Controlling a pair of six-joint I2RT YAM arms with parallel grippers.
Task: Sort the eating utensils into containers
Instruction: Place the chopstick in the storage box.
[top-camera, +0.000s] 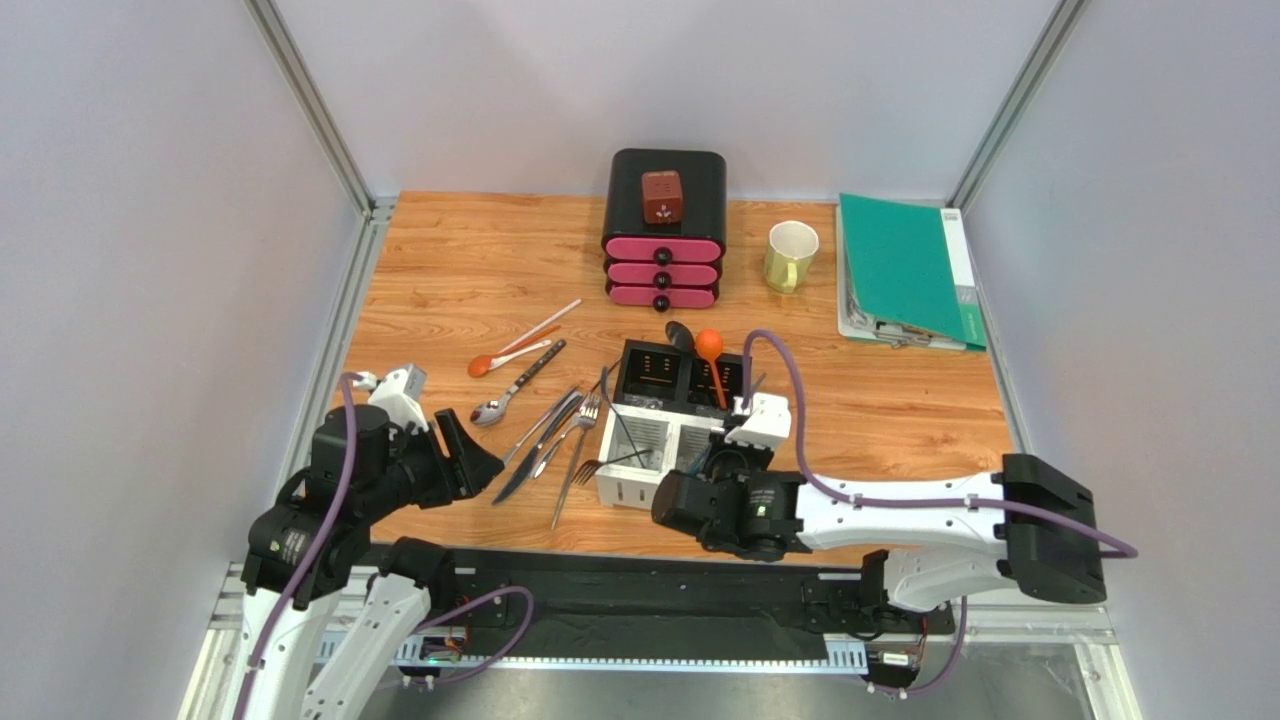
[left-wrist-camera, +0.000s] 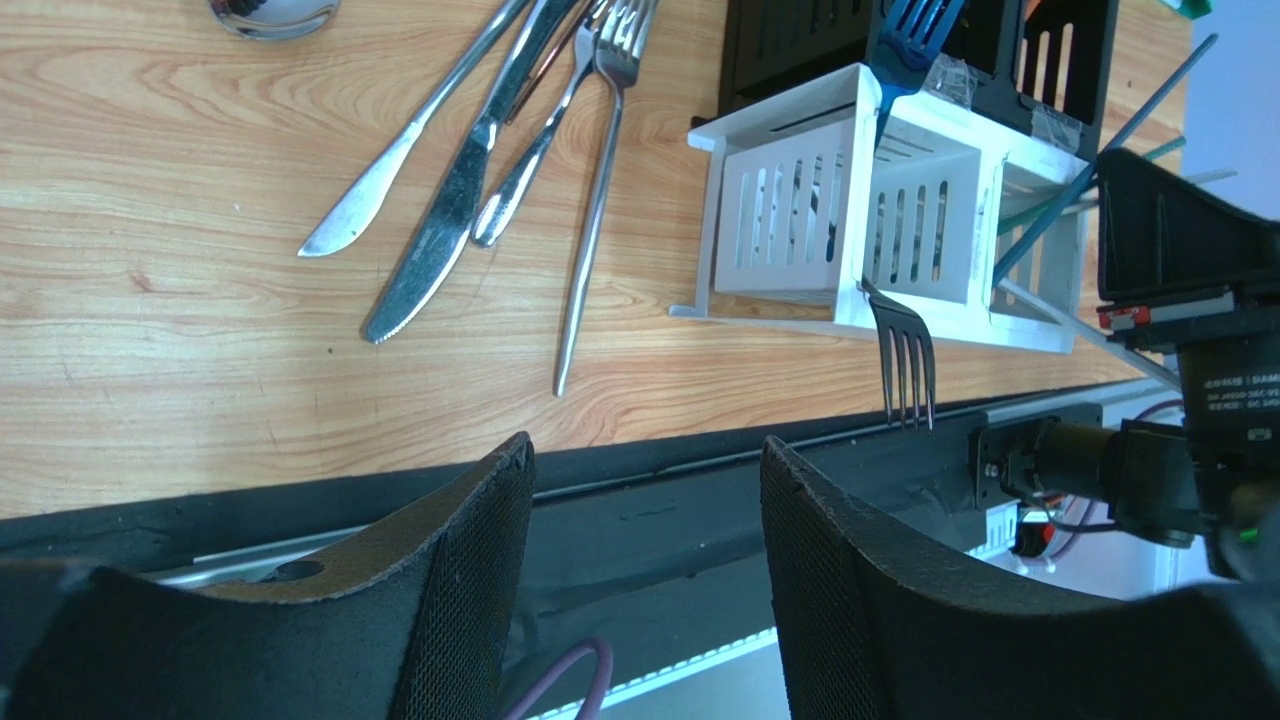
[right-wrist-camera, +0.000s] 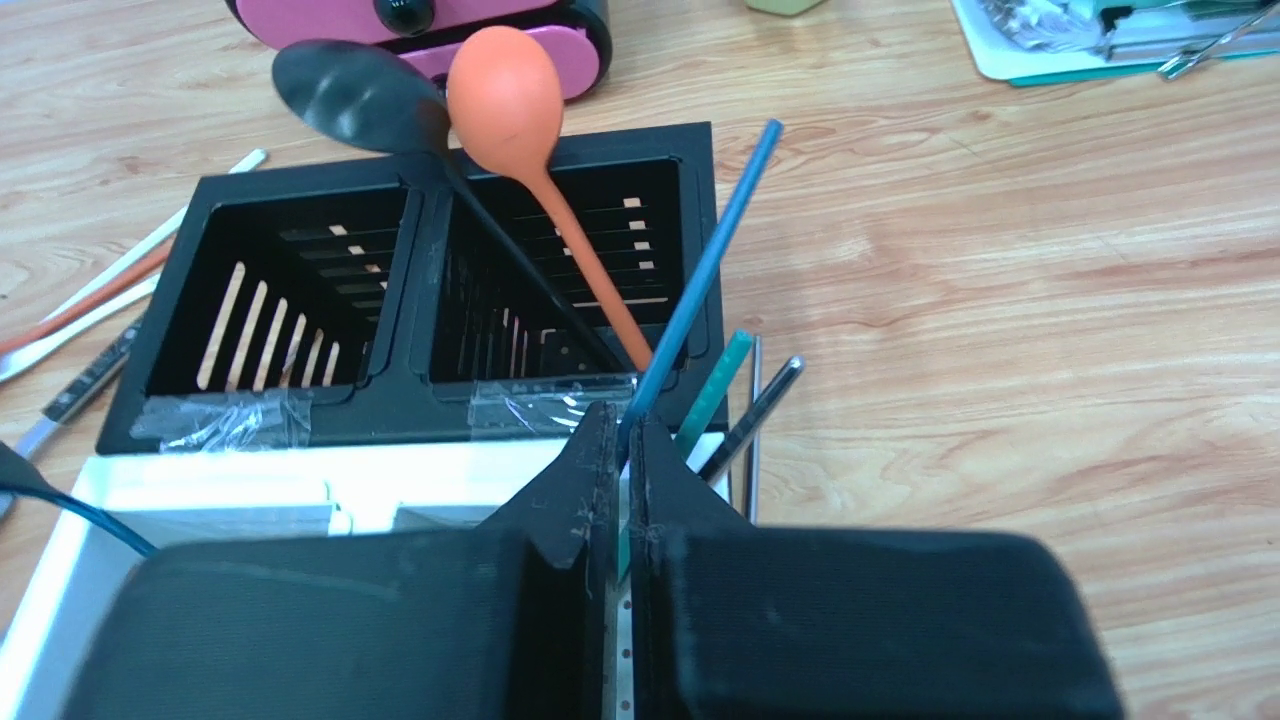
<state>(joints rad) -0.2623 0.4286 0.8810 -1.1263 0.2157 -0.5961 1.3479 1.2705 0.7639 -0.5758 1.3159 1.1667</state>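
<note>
Fanned on the tabletop (top-camera: 451, 263) at centre of the top view, just left of the four-compartment caddy (top-camera: 619, 477): silver forks and knives (top-camera: 553, 438). Further up-left, a silver spoon (top-camera: 508, 396) and orange and white plastic spoons (top-camera: 511, 354). Standing in the caddy's upper-right black compartment: orange spoon (right-wrist-camera: 519, 113) and black spoon (right-wrist-camera: 353, 90). Right gripper (right-wrist-camera: 622, 450) pinched shut over the white compartments, with blue, green and dark chopsticks (right-wrist-camera: 706, 263) at its tips. Left gripper (left-wrist-camera: 646, 503) spread wide at lower left, holding nothing.

A warm orange-brown wooden tabletop (top-camera: 451, 270) is filling the middle of the scene. Plain pale grey wall panels (top-camera: 150, 225) are closing it in on the left, back and right, and slim silver metal posts (top-camera: 308, 98) are rising at its two far corners. Soft, even light is falling across it, leaving only faint shadows.
</note>
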